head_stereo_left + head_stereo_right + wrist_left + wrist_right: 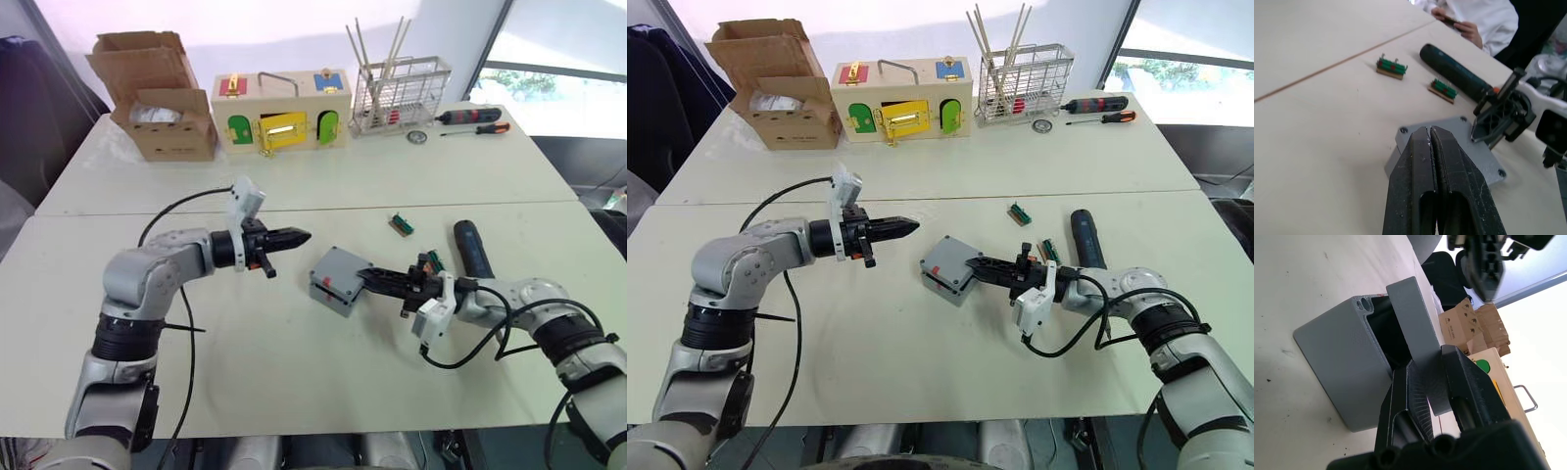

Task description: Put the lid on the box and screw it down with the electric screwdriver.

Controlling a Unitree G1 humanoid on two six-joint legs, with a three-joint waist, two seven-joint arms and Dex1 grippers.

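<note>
Grey moulded plastic makes up both the lid and the box, and both look light, rigid and smooth, so the likely trouble is slipping or skidding, not breaking. The right tool is pinched on the lid by one edge, a finger on each face, and holds it tilted over the box's open mouth; the box sits near the middle of the tabletop with one corner screw post showing. A grip at a single edge leaves the thin plate free to pivot, so I judge it will need to be levelled before its rim can seat. Being so light, the box may slide when the lid is pressed down. The left tool hangs over the tabletop just beside the box, its fingers pressed together on nothing, and could steady a side wall. The electric screwdriver lies flat on the tabletop beyond the right tool, apart from the box; it looks the heaviest piece here, and its thick round body is the natural place to grasp, at mid-length for balance. Two small green parts lie near it.
</note>
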